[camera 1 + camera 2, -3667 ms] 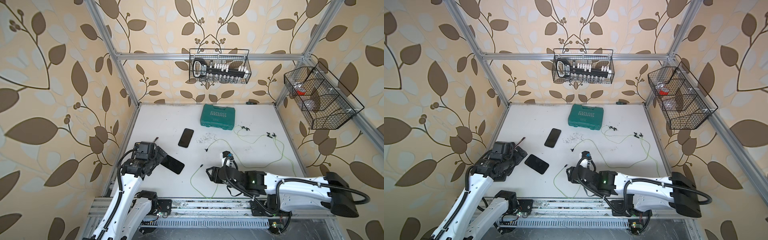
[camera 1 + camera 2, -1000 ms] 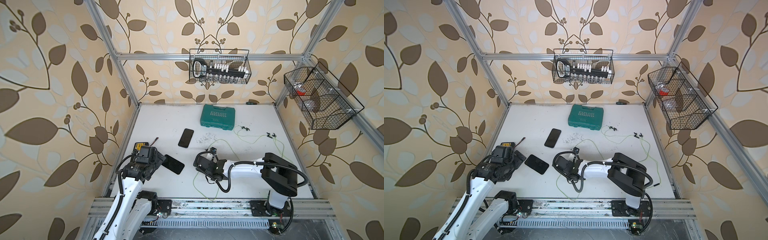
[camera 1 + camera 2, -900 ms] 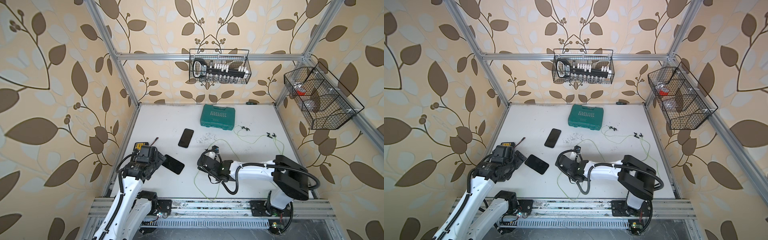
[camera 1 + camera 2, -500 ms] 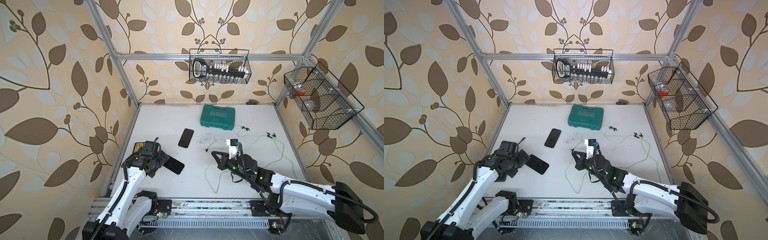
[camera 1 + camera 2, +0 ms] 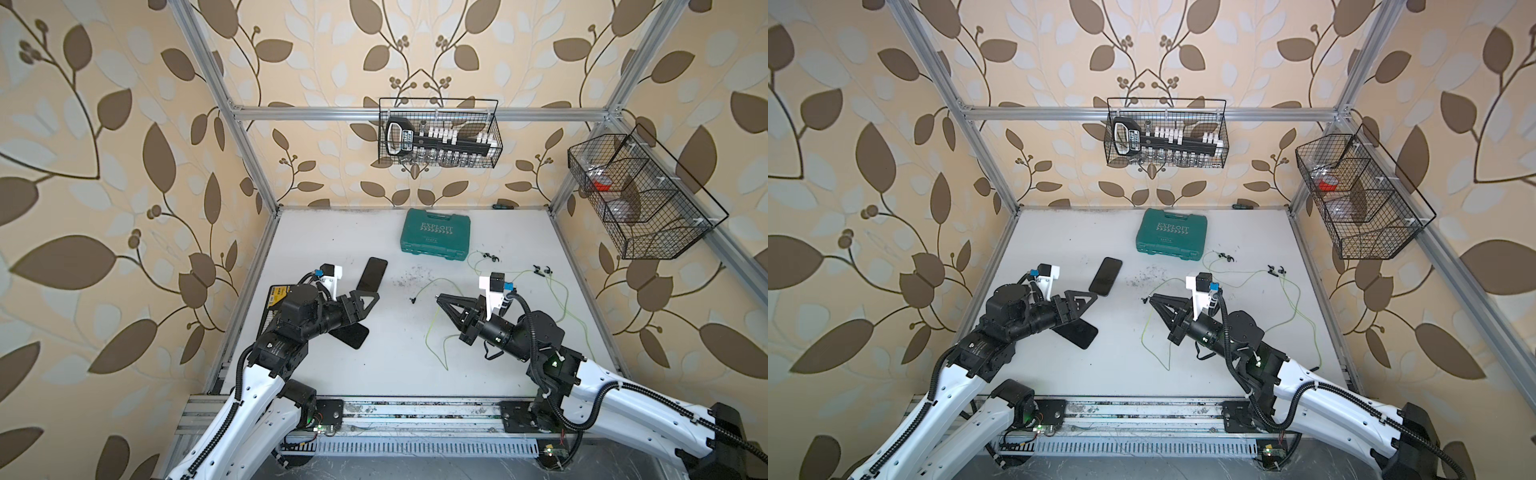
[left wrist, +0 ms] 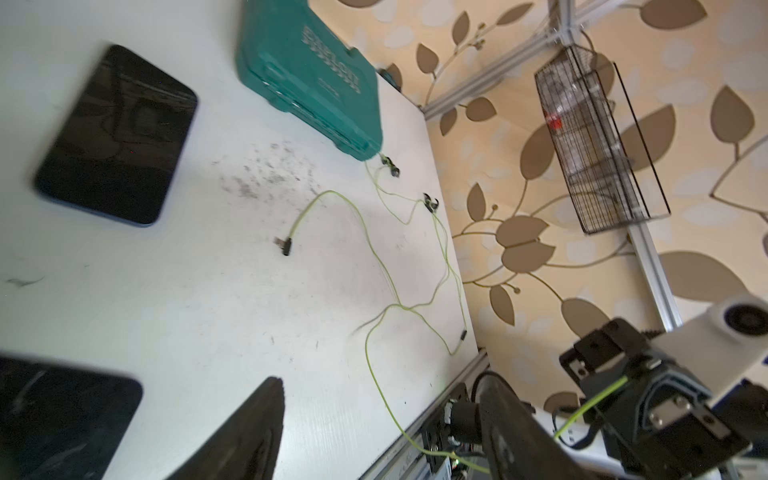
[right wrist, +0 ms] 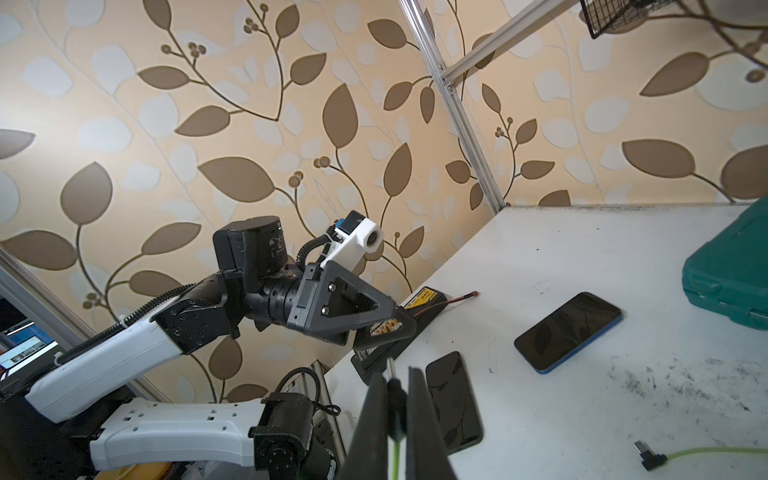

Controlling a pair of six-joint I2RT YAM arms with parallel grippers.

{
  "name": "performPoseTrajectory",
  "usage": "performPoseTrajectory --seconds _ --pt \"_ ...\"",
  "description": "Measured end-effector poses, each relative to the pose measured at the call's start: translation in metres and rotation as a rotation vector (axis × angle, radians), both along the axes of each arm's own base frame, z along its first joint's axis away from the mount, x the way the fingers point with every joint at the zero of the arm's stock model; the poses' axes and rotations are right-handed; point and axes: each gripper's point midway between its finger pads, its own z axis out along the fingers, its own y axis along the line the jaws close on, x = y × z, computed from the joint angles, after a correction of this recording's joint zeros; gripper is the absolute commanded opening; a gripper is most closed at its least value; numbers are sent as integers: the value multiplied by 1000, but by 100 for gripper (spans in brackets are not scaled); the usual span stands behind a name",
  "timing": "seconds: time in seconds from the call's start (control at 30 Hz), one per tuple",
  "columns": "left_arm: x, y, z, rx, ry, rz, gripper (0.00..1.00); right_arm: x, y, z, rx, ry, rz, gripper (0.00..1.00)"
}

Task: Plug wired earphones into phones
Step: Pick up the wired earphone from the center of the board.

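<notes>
**Reference:** teal toolbox [image 5: 434, 235], closed, at the back of the white table [image 5: 395, 374]. All positions are given from it.

**Far phone** [image 5: 371, 275]: flat, screen up, just in front of the toolbox and to its left.

**Near phone** [image 5: 353, 336]: flat, on the same side but well in front of the toolbox. The left arm partly covers it in both top views.

**Left gripper** [image 5: 370, 300]: in front and left of the toolbox, above the gap between the two phones. Its jaws are spread with nothing between them.

**Right gripper** [image 5: 439, 297]: in front of the toolbox. Its jaws are pressed together on the held plug [image 7: 394, 395], and the yellow-green cable [image 5: 430, 328] trails down to the table.

**Loose plug** [image 5: 412, 300]: lies on the table in front of the toolbox, just beside the right gripper's tip.

**Earbuds** [image 5: 488, 257]: one pair lies just off the toolbox's front right corner. The second pair [image 5: 542, 271] lies farther right.
</notes>
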Motion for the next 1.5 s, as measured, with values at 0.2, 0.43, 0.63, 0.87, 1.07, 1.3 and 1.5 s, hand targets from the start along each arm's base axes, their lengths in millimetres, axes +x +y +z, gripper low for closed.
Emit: performPoseTrajectory --seconds 0.2,0.43,0.63,0.87,1.07,1.3,1.5 --pt "-30 -44 26 15 -201 -229 68 2 4 55 47 -41 6 0" --pt "-57 -81 55 44 -448 -389 68 6 20 62 -6 -35 40 0" --pt "-54 -85 71 45 -575 -380 57 9 29 50 -53 -8 57 0" --pt "-43 -98 63 70 -581 -392 43 5 36 47 -57 11 105 0" --pt "-44 -104 68 46 -603 -404 41 4 40 42 -59 33 123 0" --pt "-46 -105 76 24 -622 -405 15 3 41 42 -55 38 128 0" --pt "-48 -106 77 14 -622 -412 0 1 42 43 -44 54 147 44"
